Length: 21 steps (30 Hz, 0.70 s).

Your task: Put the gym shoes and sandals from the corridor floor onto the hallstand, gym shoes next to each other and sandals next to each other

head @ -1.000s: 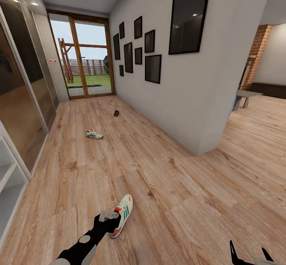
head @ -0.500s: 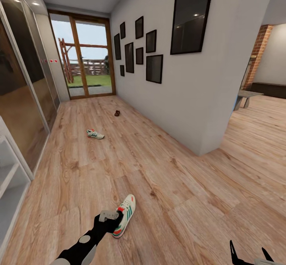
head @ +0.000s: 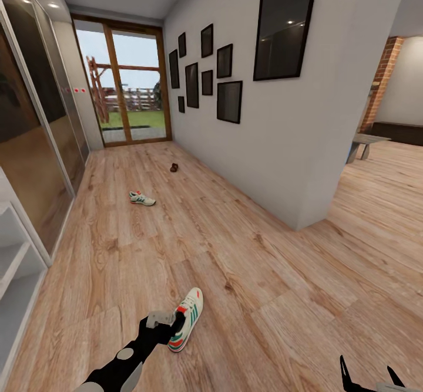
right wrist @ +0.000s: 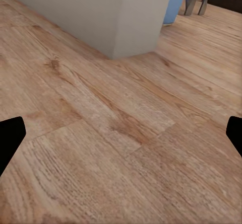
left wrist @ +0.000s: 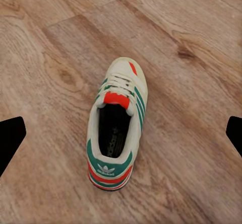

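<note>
The left gripper [left wrist: 121, 133] hangs over the near shoe [head: 186, 319] with its fingers [left wrist: 11, 138] spread wide, one on each side and clear of it, while the right gripper [head: 370, 377], also wide and empty, idles low over bare floor [head: 264, 274]. Over the last second the whole head view has slid a little, so the camera moved rather than the shoe, and the arm has moved with the camera, a little to the left over the shoe: the grasp seems lined up but not begun. The second shoe [head: 142, 198] lies well up the corridor, a small dark thing [head: 174, 168] beyond it is probably a sandal, and the rack [head: 14, 263] stands at the left wall
</note>
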Available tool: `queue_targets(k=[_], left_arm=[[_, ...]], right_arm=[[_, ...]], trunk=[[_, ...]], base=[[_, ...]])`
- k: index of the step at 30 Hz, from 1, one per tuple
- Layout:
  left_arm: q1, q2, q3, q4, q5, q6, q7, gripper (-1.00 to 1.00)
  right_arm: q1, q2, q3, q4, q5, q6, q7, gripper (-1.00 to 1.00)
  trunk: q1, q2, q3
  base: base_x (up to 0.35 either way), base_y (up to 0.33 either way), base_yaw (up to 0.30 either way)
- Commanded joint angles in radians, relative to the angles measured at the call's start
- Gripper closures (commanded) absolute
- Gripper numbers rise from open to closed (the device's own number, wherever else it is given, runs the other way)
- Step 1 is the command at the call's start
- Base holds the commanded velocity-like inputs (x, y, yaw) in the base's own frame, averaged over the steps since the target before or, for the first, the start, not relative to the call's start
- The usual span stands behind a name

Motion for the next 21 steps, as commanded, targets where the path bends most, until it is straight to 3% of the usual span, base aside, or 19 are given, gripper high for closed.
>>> queue_targets(k=[1, 8, 21], left_arm=[[-0.001, 0.0, -0.005, 0.001, 0.001, -0.004, 0.001, -1.0], [-0.001, 0.001, -0.002, 0.001, 0.002, -0.004, 0.001, -1.0], [-0.001, 0.001, -0.005, 0.001, -0.004, -0.004, -0.003, -1.0]], right_arm=[[0.0, 0.0, 0.001, 0.0, -0.002, -0.002, -0.003, -1.0], [0.0, 0.0, 0.002, 0.002, -0.002, -0.002, -0.003, -1.0], [0.0, 0.0, 0.001, 0.018, 0.001, -0.003, -0.003, -1.0]], trunk=[[0.0, 0.0, -0.001], [0.0, 0.0, -0.001], [0.0, 0.0, -0.001]], base=[[0.0, 0.012, 0.0], [0.0, 0.03, 0.0], [0.0, 0.151, 0.0]])
